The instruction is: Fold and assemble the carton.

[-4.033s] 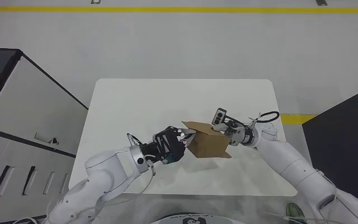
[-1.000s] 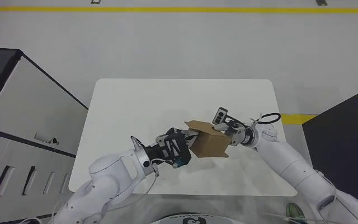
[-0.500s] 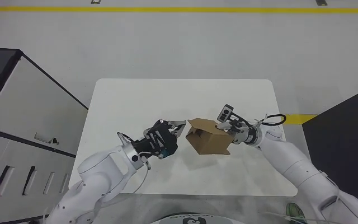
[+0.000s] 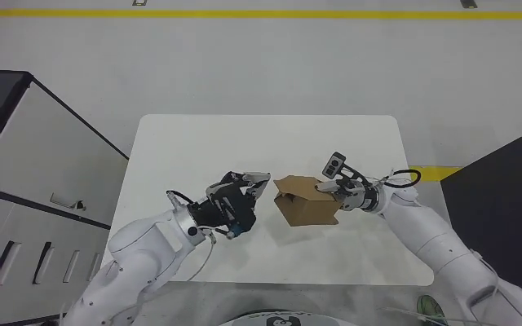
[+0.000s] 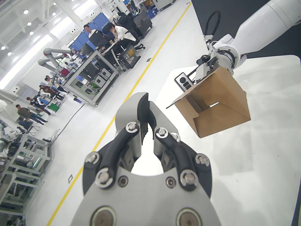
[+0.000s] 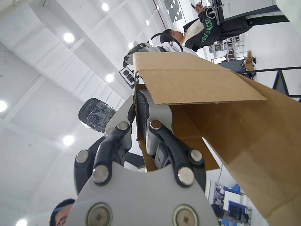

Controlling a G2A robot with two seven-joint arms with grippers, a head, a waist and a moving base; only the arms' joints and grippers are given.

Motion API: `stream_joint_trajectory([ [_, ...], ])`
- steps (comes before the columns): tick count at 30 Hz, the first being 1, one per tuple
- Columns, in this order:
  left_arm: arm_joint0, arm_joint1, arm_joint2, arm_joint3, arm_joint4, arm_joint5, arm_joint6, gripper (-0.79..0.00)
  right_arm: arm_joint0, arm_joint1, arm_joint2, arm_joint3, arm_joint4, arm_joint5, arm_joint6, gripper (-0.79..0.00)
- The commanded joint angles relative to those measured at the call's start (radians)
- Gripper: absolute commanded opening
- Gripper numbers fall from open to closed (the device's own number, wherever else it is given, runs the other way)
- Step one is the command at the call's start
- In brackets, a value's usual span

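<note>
Mid-assembly: the brown carton (image 4: 306,202) is held in the air right of centre above the white tabletop (image 4: 188,147), opened out into a squared sleeve and tipped at an angle. Its lower edge is clear of the surface. The right gripper (image 6: 137,102) is clamped on the thin edge of one cardboard panel at the carton's right end, one finger on each face of the board. The carton's open end faces left. There the inner panels are partly turned in, and one flap (image 5: 182,97) juts outward on the far side.

The left gripper (image 5: 147,117) hangs just left of that open end, apart from the cardboard, with its fingers drawn together on nothing.

The sleeve looks formed, and the step in hand appears to be closing the left end, which is not yet done. The next move likely falls to the left arm. It would have to close the short gap to the open end and push the jutting flap inward, across the panels already turned in. The right arm's hold would have to keep the carton steady against that push. A grip on a single board edge could let the sleeve twist or skew out of square if the push comes off-centre.
</note>
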Motion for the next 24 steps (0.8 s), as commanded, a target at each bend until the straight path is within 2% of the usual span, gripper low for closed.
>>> stream_joint_trajectory([
  [1,-0.013,-0.003,0.033,0.000,0.028,-0.007,-0.019,-0.785,0.000,0.000,0.004,0.003,-0.009,-0.005,0.000,-0.785],
  [7,-0.039,-0.010,0.088,0.000,0.069,-0.005,-0.077,-0.785,-0.003,-0.003,0.020,0.011,-0.024,-0.024,0.000,-0.785],
  [24,-0.048,-0.015,0.104,0.000,0.042,-0.047,-0.116,-0.785,-0.031,0.001,0.061,-0.041,0.023,-0.030,0.000,-0.785],
])
